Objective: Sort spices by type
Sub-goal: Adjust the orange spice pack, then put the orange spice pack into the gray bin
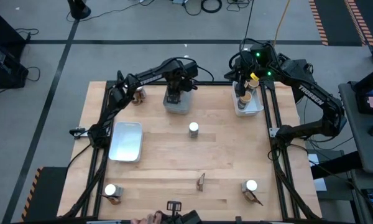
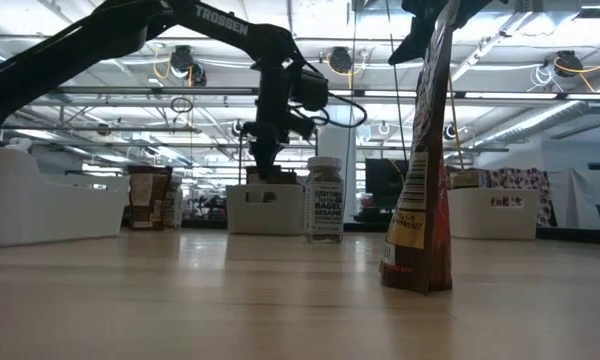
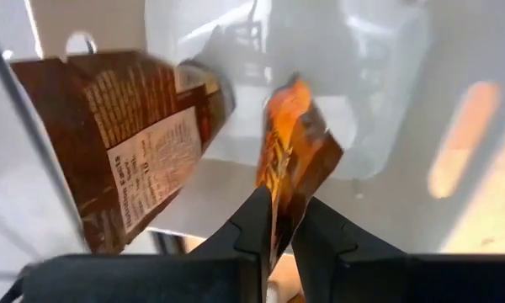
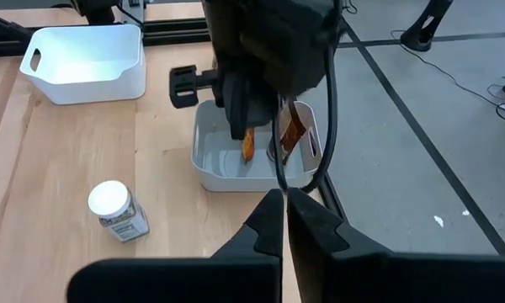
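Left wrist view: left pincer [image 3: 276, 220] is pinching a flat, crinkled orange packet [image 3: 293, 143], hanging it over the smooth grey tray [image 1: 177, 104] at the worktop's far edge, apparently for deposit beside a dark-brown packet [image 3: 126, 143]. Right pincer [image 4: 284, 220] is waiting, pressed together, holding nothing.

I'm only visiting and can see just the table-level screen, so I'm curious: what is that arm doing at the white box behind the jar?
Observer: The left gripper holds an orange packet pinched over that box.
Operator: Is anything inside the box?
Observer: Yes, a dark-brown packet lies in it.
Operator: And the other arm?
Observer: The right gripper is shut and empty, up by the right-hand box.
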`<state>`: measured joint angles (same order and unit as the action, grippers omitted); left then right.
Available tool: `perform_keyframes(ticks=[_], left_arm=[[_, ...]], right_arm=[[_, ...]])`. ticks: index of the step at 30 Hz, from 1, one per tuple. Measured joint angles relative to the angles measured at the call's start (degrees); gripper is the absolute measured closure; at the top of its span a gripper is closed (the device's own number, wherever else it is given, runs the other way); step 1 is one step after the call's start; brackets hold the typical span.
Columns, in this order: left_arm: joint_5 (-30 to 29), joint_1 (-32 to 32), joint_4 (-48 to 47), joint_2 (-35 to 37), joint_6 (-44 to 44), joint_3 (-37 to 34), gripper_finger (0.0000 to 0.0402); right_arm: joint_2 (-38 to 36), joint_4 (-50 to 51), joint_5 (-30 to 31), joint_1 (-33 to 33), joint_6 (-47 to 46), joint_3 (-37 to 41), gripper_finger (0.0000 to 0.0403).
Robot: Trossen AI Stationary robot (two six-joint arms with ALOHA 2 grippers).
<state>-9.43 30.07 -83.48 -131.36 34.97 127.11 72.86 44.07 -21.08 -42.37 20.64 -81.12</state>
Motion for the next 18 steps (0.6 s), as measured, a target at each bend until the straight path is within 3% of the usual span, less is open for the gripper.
perform_keyframes(ticks=[2, 15, 18], left_arm=[[1.96, 0.00, 0.06, 0.82, -0.04, 0.00, 0.0352], [0.31, 0.91, 0.04, 8.65, -1.34, 0.00, 0.0352], [4.24, 1.35, -0.16, 12.94, -4.00, 0.00, 0.0352]], right_arm=[[0.00, 0.10, 0.00, 0.00, 0.00, 0.00, 0.0403], [0.02, 0.40, 0.00, 0.00, 0.44, 0.00, 0.0403], [0.00, 0.41, 0.00, 0.00, 0.46, 0.00, 0.0403]])
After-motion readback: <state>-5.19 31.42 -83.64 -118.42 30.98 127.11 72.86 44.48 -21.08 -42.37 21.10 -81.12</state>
